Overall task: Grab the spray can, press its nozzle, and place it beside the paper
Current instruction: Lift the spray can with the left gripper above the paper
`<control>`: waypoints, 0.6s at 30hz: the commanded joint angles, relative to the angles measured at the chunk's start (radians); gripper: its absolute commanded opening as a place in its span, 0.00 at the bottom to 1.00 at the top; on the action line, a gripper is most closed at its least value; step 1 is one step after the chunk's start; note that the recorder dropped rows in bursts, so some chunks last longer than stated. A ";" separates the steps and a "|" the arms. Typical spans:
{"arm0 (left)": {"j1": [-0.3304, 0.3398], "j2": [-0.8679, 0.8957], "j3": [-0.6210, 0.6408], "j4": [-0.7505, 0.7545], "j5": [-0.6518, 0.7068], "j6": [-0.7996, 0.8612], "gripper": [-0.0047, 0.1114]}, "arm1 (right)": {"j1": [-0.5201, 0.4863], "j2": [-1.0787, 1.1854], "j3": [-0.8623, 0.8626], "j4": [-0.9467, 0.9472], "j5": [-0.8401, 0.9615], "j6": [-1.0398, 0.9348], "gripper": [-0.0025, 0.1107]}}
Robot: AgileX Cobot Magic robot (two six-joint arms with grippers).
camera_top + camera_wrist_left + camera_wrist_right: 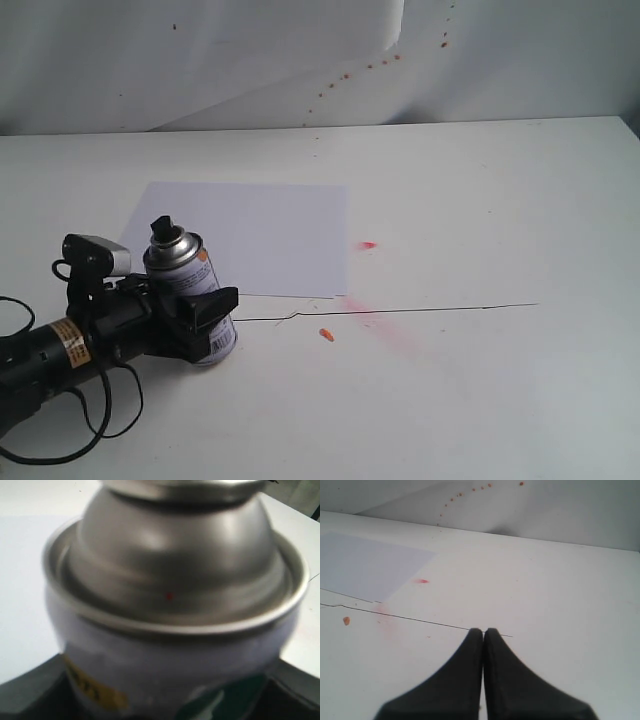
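Note:
The spray can [181, 266] stands on the table just off the front left corner of the paper [250, 235]. Its black nozzle [163, 227] tops the silver dome. My left gripper [197, 303] reaches in from the left, shut on the can's body, with one black finger across the label. In the left wrist view the spray can [175, 580] fills the picture, and dark fingers [30, 695] press against its sides. That view cuts the nozzle off. My right gripper [483, 630] is shut and empty over bare table, far from the paper [365, 565]. The exterior view does not show it.
A thin black line [430, 309] runs across the table right of the can. Red spray stains [367, 245] and an orange fleck [326, 335] lie near the paper's right edge. A creased white backdrop [200, 60] stands behind. Cables [100, 420] loop under my left arm.

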 commanded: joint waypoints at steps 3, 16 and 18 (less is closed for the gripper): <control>-0.006 -0.157 -0.011 -0.007 0.207 0.054 0.04 | -0.007 -0.006 0.004 0.001 -0.005 -0.001 0.02; -0.006 -0.441 -0.142 0.246 0.767 -0.285 0.04 | -0.007 -0.006 0.004 0.001 -0.005 -0.001 0.02; -0.006 -0.465 -0.178 0.417 0.797 -0.444 0.04 | -0.007 -0.006 0.004 0.001 -0.005 -0.001 0.02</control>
